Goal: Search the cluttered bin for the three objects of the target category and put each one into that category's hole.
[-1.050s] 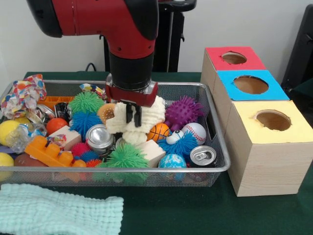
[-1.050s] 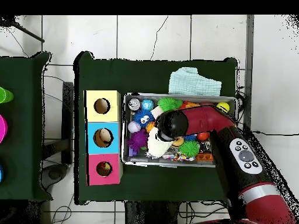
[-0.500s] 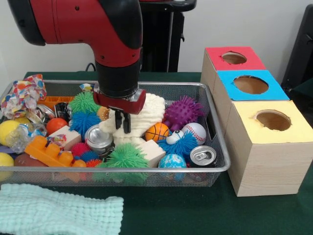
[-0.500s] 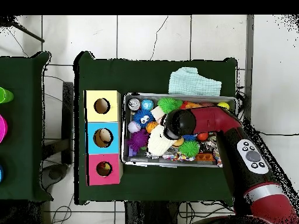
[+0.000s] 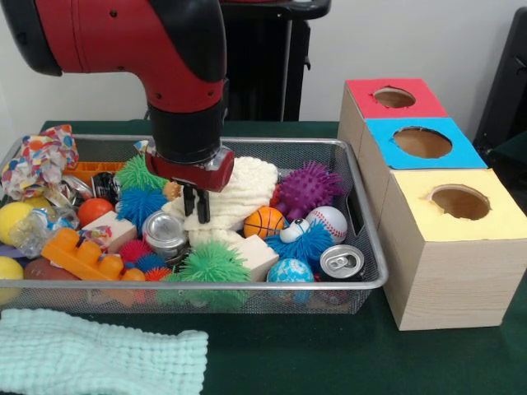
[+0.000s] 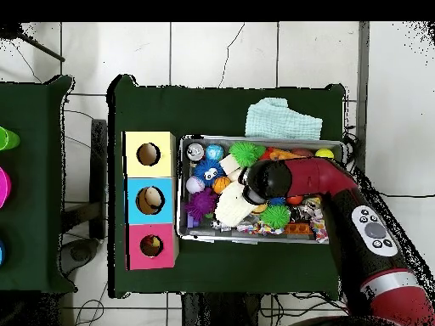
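Since a moment ago the arm has slid toward the left of the front view, and the pincer (image 5: 196,207) has gone with it. It now hangs low in the middle of the wire bin (image 5: 247,285), right against the left part of the cream knitted cloth (image 5: 243,185). The pincer is closed, but I cannot tell if it is pinching the cloth, because the cloth sits right behind it.

Nothing shows which kind of thing is wanted, so I can only guess. The closest thing besides the cloth is the silver can (image 5: 167,233). It lies just down and to the left of the pincer in the front view, right beside the cloth's edge, with its round top tipped toward the camera. If cans are wanted, the next move is a small one, down and left, and the grab has to go across the can's round sides. A second can (image 5: 341,262) stands in the lower right corner of the bin, well apart from the pincer.

A blue spiky ball (image 5: 142,206) is near the pincer on its left, with a green spiky ball (image 5: 144,171) above it.

Three boxes with holes stand to the right of the bin: the red box (image 5: 409,99) at the upper right, the blue box (image 5: 461,152) in the middle and the yellow box (image 5: 461,247) lowest. The can is on the far side of the pincer from all three.
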You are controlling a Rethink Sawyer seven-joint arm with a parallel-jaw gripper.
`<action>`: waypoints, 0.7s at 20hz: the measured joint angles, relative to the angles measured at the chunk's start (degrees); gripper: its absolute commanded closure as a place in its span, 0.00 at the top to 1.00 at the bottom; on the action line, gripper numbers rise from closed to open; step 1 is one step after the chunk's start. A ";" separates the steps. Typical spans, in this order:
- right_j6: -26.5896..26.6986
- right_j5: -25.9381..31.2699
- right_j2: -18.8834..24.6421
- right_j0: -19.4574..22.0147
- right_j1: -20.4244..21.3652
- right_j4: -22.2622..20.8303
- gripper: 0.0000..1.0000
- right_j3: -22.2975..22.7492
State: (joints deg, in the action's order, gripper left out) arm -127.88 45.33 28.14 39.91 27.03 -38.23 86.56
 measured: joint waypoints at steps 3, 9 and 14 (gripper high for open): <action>0.00 0.00 0.01 0.80 -0.86 0.01 0.00 -0.18; 0.00 0.01 0.21 1.44 -2.38 -0.01 0.00 -0.45; 0.09 0.23 0.42 1.80 -4.24 -0.05 0.00 -2.19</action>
State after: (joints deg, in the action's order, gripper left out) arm -127.79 45.56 28.56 41.71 22.80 -38.28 84.37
